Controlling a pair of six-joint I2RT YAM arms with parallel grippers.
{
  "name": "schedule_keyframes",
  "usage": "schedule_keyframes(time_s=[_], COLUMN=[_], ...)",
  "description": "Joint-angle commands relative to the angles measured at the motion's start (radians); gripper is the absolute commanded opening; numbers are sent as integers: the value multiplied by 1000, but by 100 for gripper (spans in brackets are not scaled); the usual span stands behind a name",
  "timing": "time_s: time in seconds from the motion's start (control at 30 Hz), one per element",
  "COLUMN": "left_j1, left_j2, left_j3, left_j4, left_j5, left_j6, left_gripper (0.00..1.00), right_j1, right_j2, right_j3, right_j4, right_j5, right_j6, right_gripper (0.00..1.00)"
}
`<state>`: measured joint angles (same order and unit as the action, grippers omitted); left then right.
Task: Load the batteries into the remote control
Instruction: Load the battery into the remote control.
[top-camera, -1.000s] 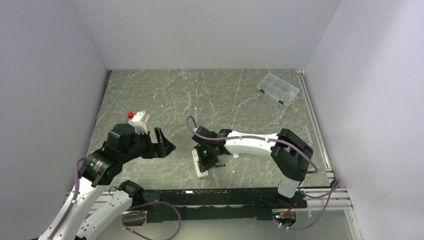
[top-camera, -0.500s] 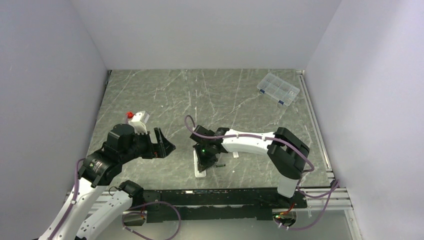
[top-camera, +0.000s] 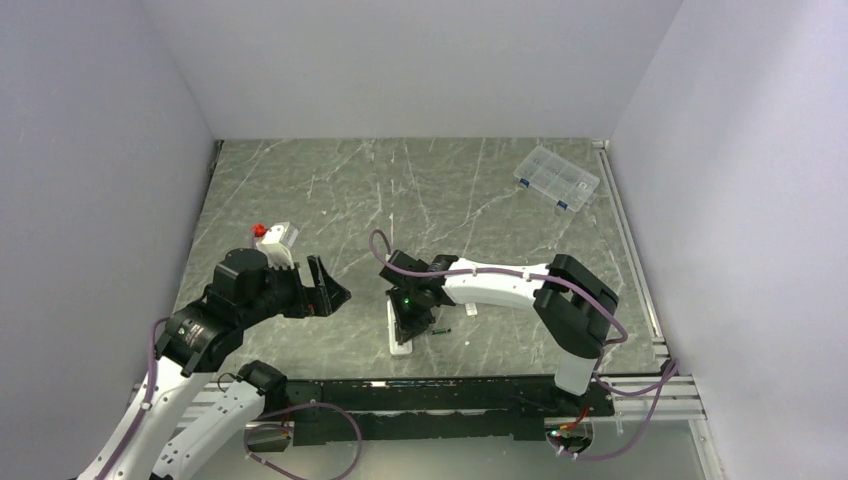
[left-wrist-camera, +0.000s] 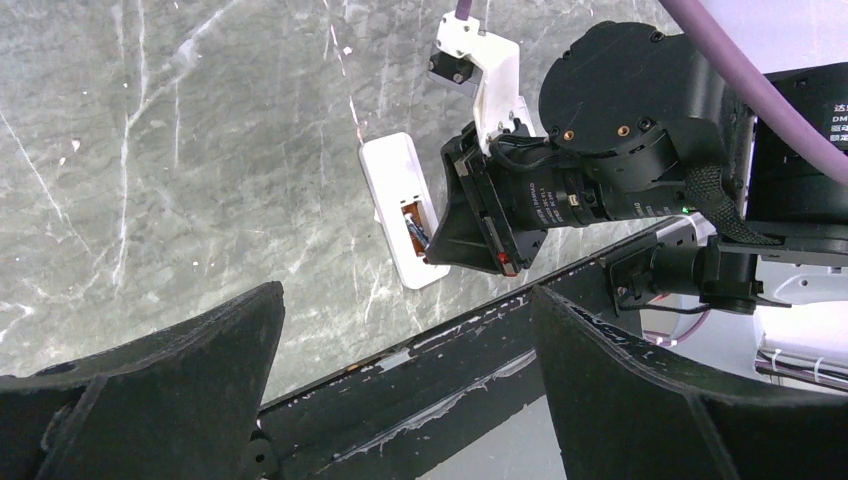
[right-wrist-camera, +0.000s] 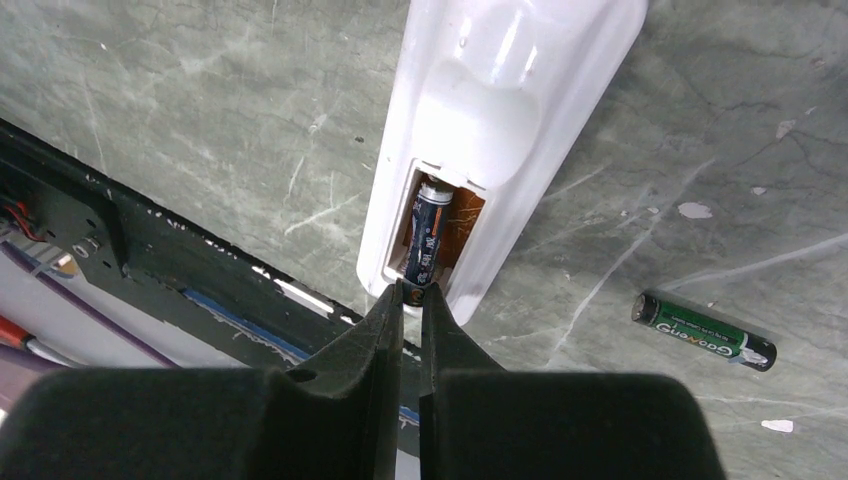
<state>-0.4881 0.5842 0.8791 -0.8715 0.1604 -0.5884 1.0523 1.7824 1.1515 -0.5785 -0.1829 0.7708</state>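
Note:
The white remote control (right-wrist-camera: 500, 120) lies back up on the marble table, its battery bay open; it also shows in the top view (top-camera: 402, 342) and the left wrist view (left-wrist-camera: 395, 185). My right gripper (right-wrist-camera: 413, 293) is shut on one battery (right-wrist-camera: 425, 235), whose far end lies inside the bay. The other battery (right-wrist-camera: 705, 332), dark green, lies loose on the table right of the remote, also in the top view (top-camera: 441, 329). My left gripper (top-camera: 330, 290) is open and empty, held above the table left of the remote.
A clear compartmented box (top-camera: 556, 178) sits at the back right. A small white piece with a red tip (top-camera: 273, 235) sits on the left arm's wrist. The black front rail (left-wrist-camera: 480, 340) runs close to the remote's near end.
In the first half second the right gripper shifted slightly left and nearer over the remote; since then nothing has visibly moved. The left arm stayed still.

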Motion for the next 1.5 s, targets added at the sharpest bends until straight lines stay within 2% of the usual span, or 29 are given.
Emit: schedule_keyframes(time_s=[0.0, 0.7, 1.47], left_j1=[-1, -1, -1], left_j2=[-7, -6, -9], left_j3=[1, 0, -2], left_j4=[49, 52, 53], left_j5=[6, 7, 13], left_j6=[5, 7, 6], left_gripper=[98, 98, 98], right_j1=[-4, -5, -3], right_j2=[15, 24, 24], right_j3=[46, 67, 83], right_j4=[-12, -14, 15], right_j5=[14, 7, -12], right_j6=[15, 17, 27], right_gripper=[4, 24, 25])
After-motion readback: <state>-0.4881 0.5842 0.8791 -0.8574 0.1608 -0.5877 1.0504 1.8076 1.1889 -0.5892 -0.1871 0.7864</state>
